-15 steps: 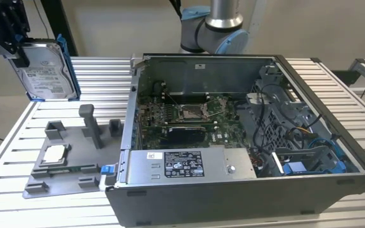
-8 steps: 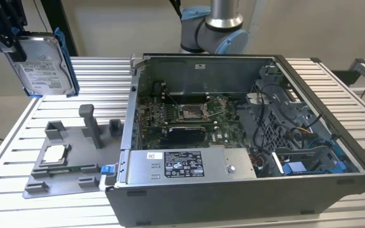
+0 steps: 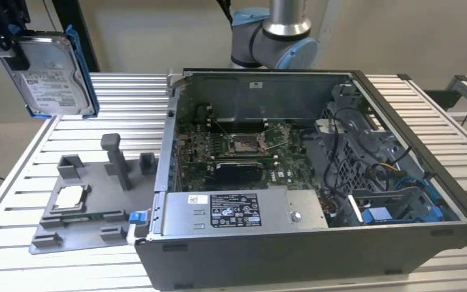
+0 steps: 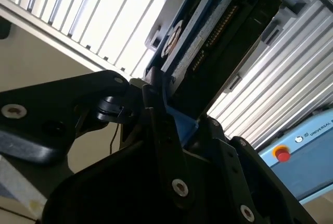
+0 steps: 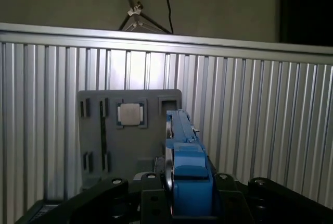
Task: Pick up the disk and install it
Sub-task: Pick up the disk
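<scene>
The disk (image 3: 51, 73), a silver-grey drive with a white label in a bright blue carrier frame, hangs upright in the air at the exterior view's upper left, above the table's edge. My gripper (image 3: 5, 41) is shut on its upper end. In the first wrist view the disk (image 5: 183, 156) shows edge-on between my black fingers (image 5: 151, 193), over the grey fixture plate. In the second wrist view the disk (image 4: 208, 36) extends away from the gripper (image 4: 165, 107), its connector edge and blue frame showing.
An open computer case (image 3: 363, 85) lies on the slatted metal table (image 3: 120, 91), with a motherboard (image 3: 242, 146), a labelled power supply box (image 3: 233, 210) and blue drive-bay parts (image 3: 388, 214) inside. A grey fixture plate (image 3: 95, 182) at the exterior view's left holds a square processor chip (image 3: 70, 196).
</scene>
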Motion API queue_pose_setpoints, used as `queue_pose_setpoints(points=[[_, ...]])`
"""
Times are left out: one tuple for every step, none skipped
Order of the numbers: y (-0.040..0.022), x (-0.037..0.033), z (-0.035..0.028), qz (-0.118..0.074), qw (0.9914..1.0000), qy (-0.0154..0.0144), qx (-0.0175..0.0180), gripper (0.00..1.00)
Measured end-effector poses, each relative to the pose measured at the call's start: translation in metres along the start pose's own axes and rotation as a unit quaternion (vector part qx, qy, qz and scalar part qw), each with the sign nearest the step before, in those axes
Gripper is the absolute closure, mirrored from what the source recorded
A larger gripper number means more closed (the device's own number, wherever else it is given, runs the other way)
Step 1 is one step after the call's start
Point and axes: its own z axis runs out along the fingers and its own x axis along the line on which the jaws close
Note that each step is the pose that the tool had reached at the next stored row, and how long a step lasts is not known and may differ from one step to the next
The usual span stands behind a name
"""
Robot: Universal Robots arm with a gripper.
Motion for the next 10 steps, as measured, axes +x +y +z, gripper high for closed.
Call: queue_pose_setpoints(points=[[0.0000, -0.0002, -0.0026, 0.000, 1.00000, 0.0000, 0.0000, 1.00], [0.0000, -0.0003, -0.0047, 0.000, 1.00000, 0.0000, 0.0000, 1.00], [0.0000, -0.0004, -0.0063, 0.000, 1.00000, 0.0000, 0.0001, 1.00], [0.0002, -0.0006, -0.0081, 0.000, 1.00000, 0.0000, 0.0006, 1.00], [0.0003, -0.0008, -0.0095, 0.000, 1.00000, 0.0001, 0.0014, 1.00], [0.0004, -0.0008, -0.0107, 0.000, 0.99999, 0.0002, 0.0033, 1.00], [0.0005, -0.0008, -0.0116, 0.000, 0.99998, 0.0003, 0.0058, 1.00], [0.0006, -0.0009, -0.0125, -0.001, 0.99996, 0.0004, 0.0087, 1.00], [0.0007, -0.0009, -0.0132, -0.001, 0.99993, 0.0006, 0.0115, 1.00], [0.0008, -0.0010, -0.0140, -0.001, 0.99990, 0.0007, 0.0144, 1.00]])
